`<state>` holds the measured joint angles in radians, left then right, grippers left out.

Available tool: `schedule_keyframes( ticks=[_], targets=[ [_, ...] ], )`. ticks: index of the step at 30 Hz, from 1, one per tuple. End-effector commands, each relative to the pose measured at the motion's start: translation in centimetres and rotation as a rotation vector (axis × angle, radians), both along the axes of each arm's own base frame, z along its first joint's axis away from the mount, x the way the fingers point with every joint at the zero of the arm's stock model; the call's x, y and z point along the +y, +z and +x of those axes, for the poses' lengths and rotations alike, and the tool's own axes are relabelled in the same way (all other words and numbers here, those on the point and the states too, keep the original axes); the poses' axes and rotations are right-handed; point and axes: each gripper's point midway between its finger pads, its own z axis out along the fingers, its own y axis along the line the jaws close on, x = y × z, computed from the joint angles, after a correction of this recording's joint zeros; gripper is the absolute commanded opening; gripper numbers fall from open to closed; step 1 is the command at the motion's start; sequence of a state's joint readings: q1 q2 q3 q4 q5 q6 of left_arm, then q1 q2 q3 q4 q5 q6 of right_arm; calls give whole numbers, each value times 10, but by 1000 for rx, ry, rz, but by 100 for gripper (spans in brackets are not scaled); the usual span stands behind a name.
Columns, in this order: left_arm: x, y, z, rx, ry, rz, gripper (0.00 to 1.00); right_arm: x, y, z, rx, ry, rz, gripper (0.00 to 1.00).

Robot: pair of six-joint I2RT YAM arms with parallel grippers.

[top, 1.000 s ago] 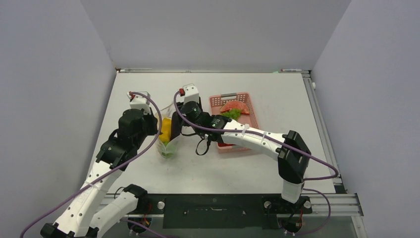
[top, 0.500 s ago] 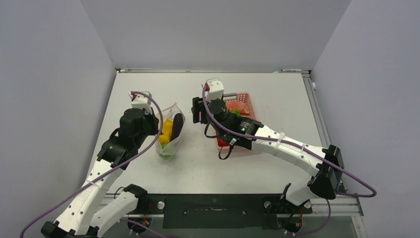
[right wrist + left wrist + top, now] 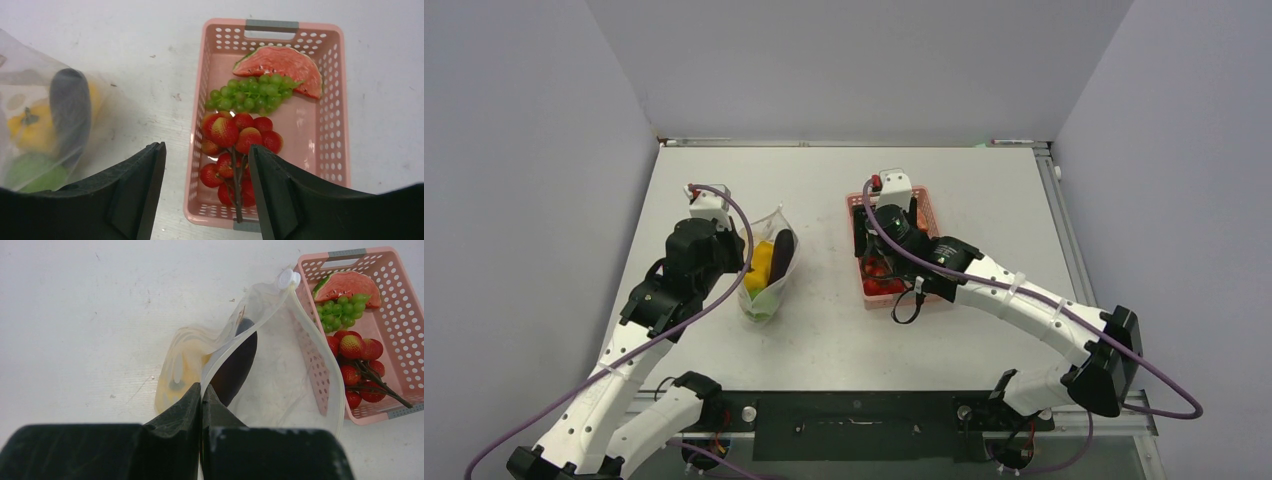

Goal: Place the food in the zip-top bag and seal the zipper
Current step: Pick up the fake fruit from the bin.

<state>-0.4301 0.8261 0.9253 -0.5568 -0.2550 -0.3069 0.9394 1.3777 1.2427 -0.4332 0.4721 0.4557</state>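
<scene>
The left hand (image 3: 201, 397) was clamped on the mouth edge of the zip-top bag (image 3: 280, 385), which slumped on the counter (image 3: 125, 50) near the pink slotted basket (image 3: 330, 125), a glossy dark eggplant (image 3: 235, 365) and yellow pepper (image 3: 27, 127) showing through its thin, crinkly film. The right hand (image 3: 205, 155) hung with fingers apart over the basket's cluster of red fruit (image 3: 235, 137), light, hard and knobbly by the look, probably best pinched across the bunch near its stem. The bag seemed limp and slippery except along the stiffer zipper (image 3: 320, 355), the sensible place to hold it.
</scene>
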Motion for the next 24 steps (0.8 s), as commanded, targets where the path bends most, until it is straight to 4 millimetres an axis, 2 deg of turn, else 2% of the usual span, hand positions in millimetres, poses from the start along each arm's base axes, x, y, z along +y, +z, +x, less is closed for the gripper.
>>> schedule_keyframes(
  ticks=[1, 6, 12, 24],
  targets=[
    [-2, 18, 4, -59, -4, -31, 0, -31, -14, -10, 48, -69, -53, 62],
    [-2, 18, 4, -60, -3, -32, 0, -44, -44, -20, 122, -88, -103, 62],
    [-3, 17, 4, -57, -7, -32, 0, -46, -78, -31, 193, -64, -117, 61],
    [-3, 17, 4, -55, -8, -32, 0, -35, -111, -20, 272, -29, -109, 56]
  ],
)
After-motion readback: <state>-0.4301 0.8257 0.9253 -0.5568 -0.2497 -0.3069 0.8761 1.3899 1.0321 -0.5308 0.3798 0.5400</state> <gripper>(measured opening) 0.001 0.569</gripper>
